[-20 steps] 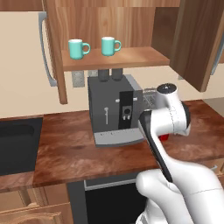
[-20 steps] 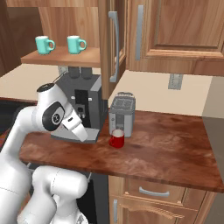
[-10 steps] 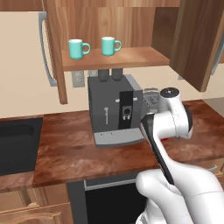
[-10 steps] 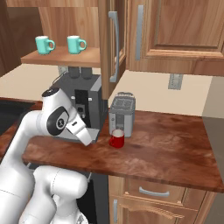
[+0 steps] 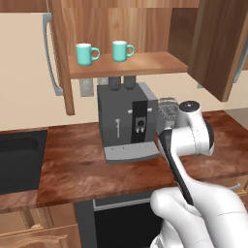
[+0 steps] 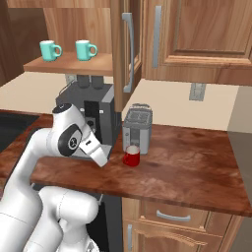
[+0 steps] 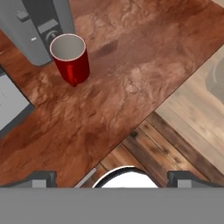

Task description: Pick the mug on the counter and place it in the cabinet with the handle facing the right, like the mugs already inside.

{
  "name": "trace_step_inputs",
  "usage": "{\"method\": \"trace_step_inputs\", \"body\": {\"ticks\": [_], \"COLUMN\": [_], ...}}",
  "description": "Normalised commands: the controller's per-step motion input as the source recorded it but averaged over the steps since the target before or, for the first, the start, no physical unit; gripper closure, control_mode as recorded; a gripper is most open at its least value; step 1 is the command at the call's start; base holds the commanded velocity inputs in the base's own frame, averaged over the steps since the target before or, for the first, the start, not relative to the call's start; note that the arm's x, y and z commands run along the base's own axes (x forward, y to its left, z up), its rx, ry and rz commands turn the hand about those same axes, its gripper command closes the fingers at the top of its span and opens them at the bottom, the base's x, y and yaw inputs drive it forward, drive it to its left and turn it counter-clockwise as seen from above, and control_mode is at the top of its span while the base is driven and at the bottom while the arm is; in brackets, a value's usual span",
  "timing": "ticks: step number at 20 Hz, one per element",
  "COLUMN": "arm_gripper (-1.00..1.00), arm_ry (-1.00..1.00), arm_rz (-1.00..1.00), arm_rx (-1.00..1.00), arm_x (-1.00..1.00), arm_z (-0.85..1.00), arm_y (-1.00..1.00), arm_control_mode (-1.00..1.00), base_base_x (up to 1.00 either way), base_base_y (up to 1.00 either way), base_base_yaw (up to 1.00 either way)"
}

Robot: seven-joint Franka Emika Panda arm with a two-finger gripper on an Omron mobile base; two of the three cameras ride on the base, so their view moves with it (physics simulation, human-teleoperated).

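Kitchen of brown wood, with a reddish table (image 6: 197, 162) under an open cabinet (image 5: 131, 65). Since a second ago, arm swung lower and nearer the red mug (image 7: 71, 59). Tool (image 7: 111, 177) spread wide, holding nothing. Mug upright on the table, ahead of the tool and well apart, just beside a toaster (image 6: 137, 125). Grasp not yet begun; two teal mugs (image 5: 102, 52) high above.
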Motion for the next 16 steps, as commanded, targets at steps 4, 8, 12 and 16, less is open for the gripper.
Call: {"method": "trace_step_inputs", "body": {"ticks": [4, 8, 12, 16], "arm_gripper": [-1.00, -1.00, -1.00, -1.00], "arm_ry": [0.00, 0.00, -0.01, -0.02], "arm_rz": [0.01, 0.01, 0.01, 0.00], "arm_rx": [0.00, 0.00, 0.00, 0.00], "arm_x": [0.16, 0.17, 0.17, 0.11], "arm_z": [-0.10, -0.07, -0.08, -0.10], "arm_y": [-0.10, -0.07, -0.02, -0.05], "arm_control_mode": [-1.00, -1.00, -1.00, -1.00], "base_base_x": [0.00, 0.00, 0.00, 0.00], "base_base_y": [0.00, 0.00, 0.00, 0.00], "base_base_yaw": [0.00, 0.00, 0.00, 0.00]}}
